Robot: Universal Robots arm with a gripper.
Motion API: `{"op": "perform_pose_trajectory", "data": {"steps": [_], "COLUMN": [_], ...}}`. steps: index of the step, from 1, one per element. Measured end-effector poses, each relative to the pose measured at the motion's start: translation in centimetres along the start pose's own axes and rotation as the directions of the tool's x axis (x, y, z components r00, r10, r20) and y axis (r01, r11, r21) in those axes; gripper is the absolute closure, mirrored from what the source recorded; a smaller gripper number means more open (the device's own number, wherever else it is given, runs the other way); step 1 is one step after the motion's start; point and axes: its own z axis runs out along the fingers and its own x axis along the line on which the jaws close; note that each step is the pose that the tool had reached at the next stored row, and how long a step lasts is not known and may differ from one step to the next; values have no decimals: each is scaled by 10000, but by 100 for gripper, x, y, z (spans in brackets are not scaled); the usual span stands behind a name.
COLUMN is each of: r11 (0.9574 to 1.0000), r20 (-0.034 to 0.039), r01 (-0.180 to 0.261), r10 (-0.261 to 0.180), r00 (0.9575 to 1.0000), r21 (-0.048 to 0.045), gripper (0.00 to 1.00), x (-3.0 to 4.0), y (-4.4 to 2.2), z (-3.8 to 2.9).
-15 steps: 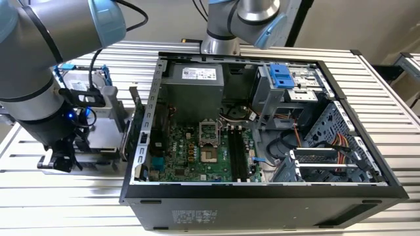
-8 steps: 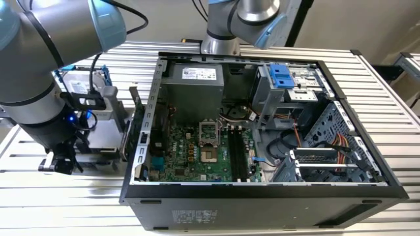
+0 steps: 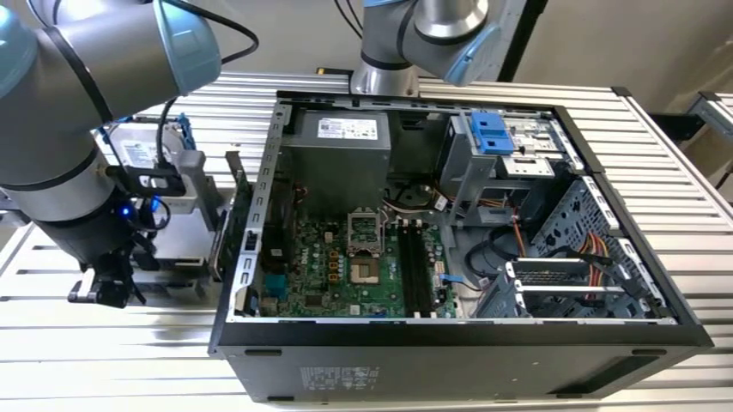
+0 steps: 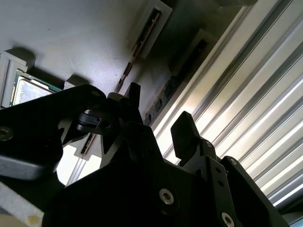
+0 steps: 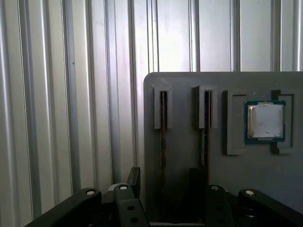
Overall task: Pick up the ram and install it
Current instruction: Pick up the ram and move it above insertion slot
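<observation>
Two ram sticks stand on edge in slots of a grey holder plate (image 5: 184,94): one ram (image 5: 163,123) and a second ram (image 5: 207,113). In the second wrist view the same ram (image 4: 142,40) runs down the plate. My gripper (image 5: 164,182) is open, with one black finger (image 5: 134,179) on each side of the first stick and apart from it. In the exterior view the gripper (image 3: 106,287) hangs low at the left, outside the open computer case (image 3: 458,339). The black memory slots (image 3: 418,266) lie on the green motherboard.
A small square silver processor (image 5: 265,120) sits in a recess of the same plate, beside the ram. The case's upright left wall (image 3: 246,223) stands between the holder and the motherboard. Ribbed metal table (image 3: 137,360) lies all around. Cables and a drive cage (image 3: 572,275) crowd the case's right half.
</observation>
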Motion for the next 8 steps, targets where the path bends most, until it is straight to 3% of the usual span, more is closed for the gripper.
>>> {"op": "perform_pose_trajectory", "data": {"steps": [8], "r11": [10000], "r20": [1], "r01": [1], "r10": [-1], "r00": [10000], "r21": [0], "gripper": [0], "x": [1], "y": [-1], "z": [16]}}
